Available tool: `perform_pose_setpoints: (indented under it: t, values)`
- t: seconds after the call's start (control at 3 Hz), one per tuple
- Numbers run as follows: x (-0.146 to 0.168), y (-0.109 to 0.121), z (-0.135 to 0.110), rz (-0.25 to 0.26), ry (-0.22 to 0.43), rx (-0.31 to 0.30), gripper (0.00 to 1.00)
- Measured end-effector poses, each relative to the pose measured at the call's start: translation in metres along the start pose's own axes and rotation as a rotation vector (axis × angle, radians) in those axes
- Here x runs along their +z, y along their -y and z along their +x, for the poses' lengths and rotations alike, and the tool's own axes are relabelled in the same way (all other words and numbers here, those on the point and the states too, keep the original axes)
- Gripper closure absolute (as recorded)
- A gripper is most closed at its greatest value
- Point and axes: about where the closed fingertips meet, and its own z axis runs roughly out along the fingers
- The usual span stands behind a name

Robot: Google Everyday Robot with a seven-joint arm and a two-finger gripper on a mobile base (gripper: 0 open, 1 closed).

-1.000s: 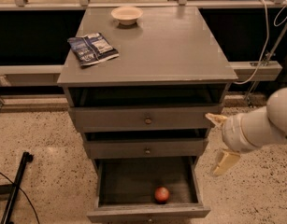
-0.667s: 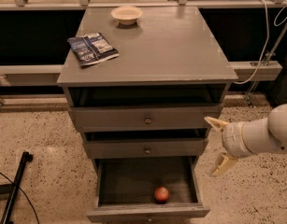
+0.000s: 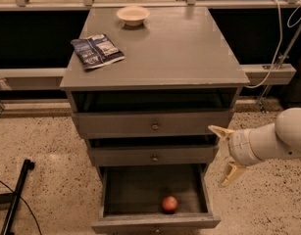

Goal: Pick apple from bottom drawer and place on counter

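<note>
Now: gripper (image 3: 218,154) hangs outside the cabinet, off the right-hand end of the middle drawer (image 3: 152,156) front. Jaws are spread wide and hold nothing, one cream finger up, one down.

Change over the last second: the forearm has dropped a little and the fingers have edged slightly toward the cabinet; otherwise little movement. Apple (image 3: 169,203) unmoved, on the floor of the bottom drawer (image 3: 121,192), near its front wall. It sits below the lower finger and well inboard of it, clearly apart from the jaws. Drawer stands pulled out (no opening step left, I judge).

Counter (image 3: 164,48) is well above the jaws. Cream bowl (image 3: 133,15) at its far edge, blue snack packet (image 3: 97,51) toward camera-left, with a broad bare patch beside them.

Reading: approach only just begun. The jaws must come down and across into the drawer before any grasp.
</note>
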Motion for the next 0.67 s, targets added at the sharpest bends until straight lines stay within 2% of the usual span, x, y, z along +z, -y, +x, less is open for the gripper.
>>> perform_pose_setpoints:
  t: [0.33,0.67]
  values:
    - [0.043,-0.015,0.007,0.012,0.111,0.002,0.0]
    - [0.107,-0.036,0.036,0.073,0.166,-0.031,0.0]
